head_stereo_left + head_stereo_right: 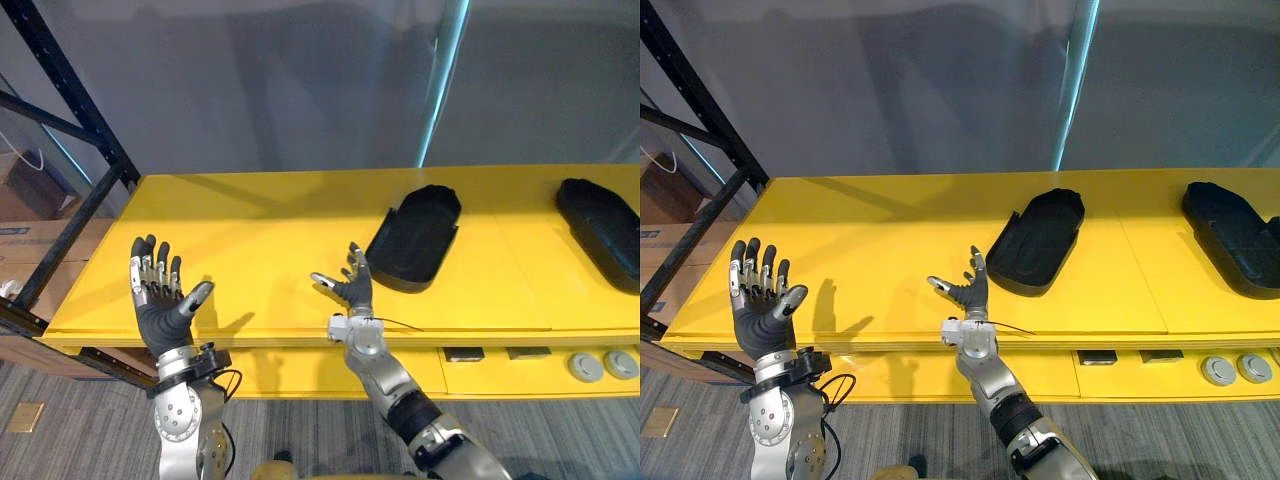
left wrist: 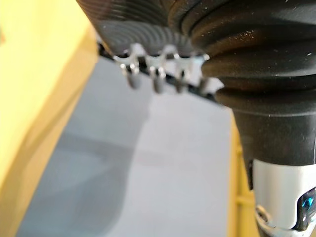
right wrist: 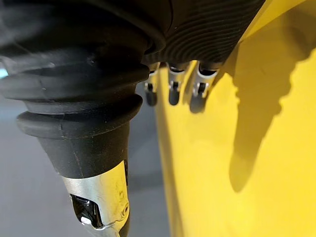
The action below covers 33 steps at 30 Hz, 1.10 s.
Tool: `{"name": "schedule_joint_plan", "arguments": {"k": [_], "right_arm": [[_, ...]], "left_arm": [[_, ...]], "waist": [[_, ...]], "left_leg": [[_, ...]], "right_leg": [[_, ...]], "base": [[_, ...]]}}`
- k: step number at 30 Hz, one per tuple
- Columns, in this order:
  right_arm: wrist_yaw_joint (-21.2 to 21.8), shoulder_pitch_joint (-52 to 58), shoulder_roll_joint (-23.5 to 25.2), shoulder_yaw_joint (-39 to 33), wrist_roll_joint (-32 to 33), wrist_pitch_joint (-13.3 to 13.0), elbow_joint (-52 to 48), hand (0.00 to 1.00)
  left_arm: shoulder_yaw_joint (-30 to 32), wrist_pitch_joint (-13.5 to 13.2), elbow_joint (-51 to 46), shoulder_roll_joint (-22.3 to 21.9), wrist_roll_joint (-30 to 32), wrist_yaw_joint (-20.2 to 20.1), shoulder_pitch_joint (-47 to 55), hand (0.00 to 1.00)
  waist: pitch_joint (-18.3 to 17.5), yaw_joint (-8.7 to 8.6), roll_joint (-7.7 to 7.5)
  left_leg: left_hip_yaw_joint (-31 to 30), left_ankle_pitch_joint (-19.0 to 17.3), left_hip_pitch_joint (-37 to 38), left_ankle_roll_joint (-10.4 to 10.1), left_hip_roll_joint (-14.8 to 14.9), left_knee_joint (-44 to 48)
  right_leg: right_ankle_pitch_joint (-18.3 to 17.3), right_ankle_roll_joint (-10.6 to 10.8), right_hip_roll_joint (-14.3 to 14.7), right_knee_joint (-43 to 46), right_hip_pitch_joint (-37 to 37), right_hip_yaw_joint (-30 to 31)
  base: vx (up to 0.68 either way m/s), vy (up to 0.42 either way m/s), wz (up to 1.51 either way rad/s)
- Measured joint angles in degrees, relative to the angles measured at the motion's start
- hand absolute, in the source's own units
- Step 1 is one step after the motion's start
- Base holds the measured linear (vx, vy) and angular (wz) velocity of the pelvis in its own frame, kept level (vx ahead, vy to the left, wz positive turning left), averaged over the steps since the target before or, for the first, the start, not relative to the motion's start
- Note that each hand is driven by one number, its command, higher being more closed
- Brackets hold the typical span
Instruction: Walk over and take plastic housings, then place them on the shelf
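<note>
Bright yellow deck (image 1: pixel 250 250), smooth & flat w/ a thin seam line across it, sits in front of a plain grey wall (image 1: pixel 300 80). A black steel rack post (image 1: pixel 70 95) slants down at the robot's left, w/ cardboard boxes (image 1: pixel 25 225) behind it & grey carpet (image 1: pixel 70 430) below.

Two black plastic housings lie on the deck. The nearer housing (image 1: pixel 415 238) is ahead & to the right of the right hand (image 1: pixel 353 288). The second housing (image 1: pixel 600 232) is well apart, by the right edge of view.

Both hands are empty. The left hand (image 1: pixel 160 300) is upright, fingers straight & spread. The right hand has fingers loosely extended, thumb out, over the deck's front edge.

The nearer housing is a long shallow shell, matte, hollow side up w/ a raised rim, one end rounded, the other tapered w/ bevelled corners. Prob light, stiff & a bit slick.

Judgement: the step is to reach & take that shell. Best approach is the right hand to a long side, thumb inside the wall & fingers outside. Or both hands on opposite long edges so it stays level. Don't shove it back toward the wall
</note>
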Motion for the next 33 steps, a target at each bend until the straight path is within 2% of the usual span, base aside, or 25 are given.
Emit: {"name": "schedule_joint_plan", "arguments": {"k": [5,8,15,19,24,33], "right_arm": [[-1.6,-0.01,-0.01,-2.1,-1.53,-0.18,0.0,0.0],[-0.99,0.0,-0.05,-2.18,-1.47,-1.31,-0.09,0.0],[-0.74,1.28,-0.07,-2.2,-1.48,-1.31,-1.56,0.0],[-0.58,2.4,-0.4,-2.17,-1.6,-1.27,-3.45,0.0],[-0.96,3.25,-0.7,-2.55,-2.44,-0.91,-3.98,0.0],[-0.35,7.19,-1.54,-8.26,-4.59,-0.85,-8.04,0.0]], "left_arm": [[-1.73,0.05,0.01,0.0,-0.47,-0.57,0.03,0.0],[-1.78,0.05,0.03,0.0,-0.55,-1.24,0.09,0.0],[-2.65,0.96,0.19,0.0,-0.57,-3.04,1.19,0.0],[-4.1,1.92,0.29,0.0,-0.54,-3.05,1.32,0.0],[-4.27,2.05,0.76,0.02,-0.49,-2.94,1.33,0.0],[-4.28,2.14,1.3,0.02,-0.46,-2.38,1.59,0.0]], "waist": [[0.17,-0.08,0.29],[0.17,-0.61,0.29],[0.21,-1.72,0.25],[0.36,-1.68,0.18],[0.72,-2.58,-0.11],[1.13,-2.95,-0.13]], "left_leg": [[-0.01,0.1,-0.01,0.0,-0.02,-0.08],[0.01,0.1,0.04,0.0,-0.02,-0.1],[0.55,0.1,0.33,-0.01,0.14,-0.17],[1.51,0.05,1.2,-0.03,0.22,-0.36],[1.81,0.05,1.44,-0.03,0.25,-0.34],[2.17,0.06,2.06,-0.02,0.25,-0.79]], "right_leg": [[-0.02,0.02,-0.01,0.02,-0.06,-0.01],[-0.03,0.03,-0.02,0.02,-0.05,0.02],[-0.02,0.03,0.04,0.07,-0.04,0.3],[-0.02,0.03,0.03,0.35,0.01,1.11],[-0.03,0.03,0.02,0.63,-0.06,1.52],[-0.03,0.04,0.01,0.68,0.11,1.77]], "base": [[0.0,0.0,0.0],[0.0,0.0,0.0],[0.0,0.0,-0.02],[0.0,0.003,-0.1],[-0.02,0.007,-0.05],[0.0,0.001,-0.01]]}}
